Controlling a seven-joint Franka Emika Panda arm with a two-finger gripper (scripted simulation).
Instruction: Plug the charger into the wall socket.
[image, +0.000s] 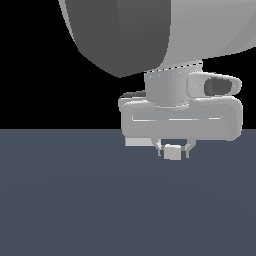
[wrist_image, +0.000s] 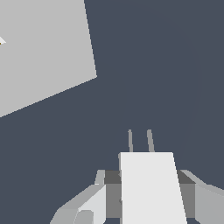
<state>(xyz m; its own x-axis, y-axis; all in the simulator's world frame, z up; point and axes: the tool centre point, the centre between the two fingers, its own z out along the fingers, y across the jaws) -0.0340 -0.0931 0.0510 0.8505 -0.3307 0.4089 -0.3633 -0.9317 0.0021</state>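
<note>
A simulated scene shows 1 pale grey robot arm above a flat, dark blue-grey floor, with plain black behind it. In the exterior view, the arm's bulky wrist fills the upper part of the picture, and the gripper hangs from it, low over the floor. Its 2 short fingers are clamped on the charger, a small, nearly white block held between them, 1 finger on each side.

In the wrist view, the charger appears as a white block wedged between the grey finger pads. 2 thin grey prongs stick out from its far end, side by side and parallel. The wall socket, a large, flat, light grey panel, stands well apart from the charger and off to 1 side of where the prongs point. A tiny orange mark shows at the panel's cut-off edge. Only a small part of the socket appears in the exterior view, below the left part of the gripper's body.
</note>
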